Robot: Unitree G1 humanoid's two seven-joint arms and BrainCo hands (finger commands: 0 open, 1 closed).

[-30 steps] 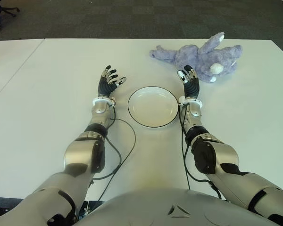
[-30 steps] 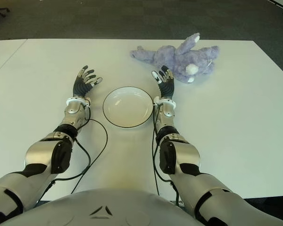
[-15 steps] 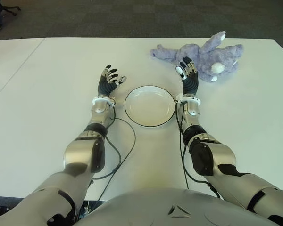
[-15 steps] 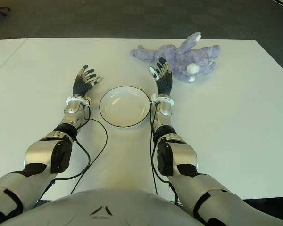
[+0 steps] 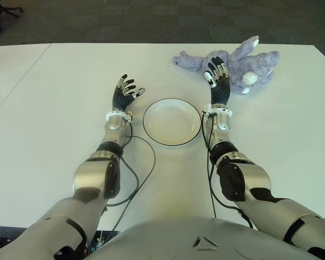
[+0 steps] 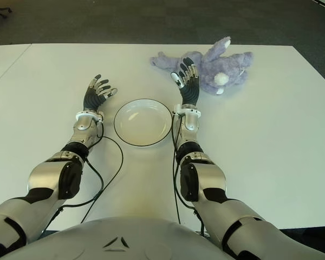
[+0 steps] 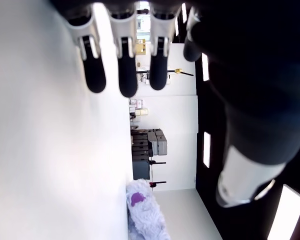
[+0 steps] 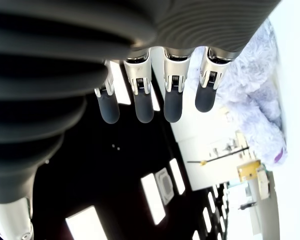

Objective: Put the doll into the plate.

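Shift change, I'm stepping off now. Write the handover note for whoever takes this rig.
Right hand: open, fingers extended, holding nothing, raised just short of the doll.
Left hand: open, idle, left of the plate.
Doll: lying on the table, at its far side, beyond and to the right of the plate.
Plate: holds nothing, between the two forearms.
Done: nothing placed yet.
Left: grasp the doll, carry it to the plate, release.

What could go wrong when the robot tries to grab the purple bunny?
1. The right robot hand is open at the near edge of the doll, so it might push the floppy toy farther away instead of gripping it.
2. The plate sits right beside that arm, which could nudge it.
3. The doll looks wider than the plate, so it may flop over the rim.
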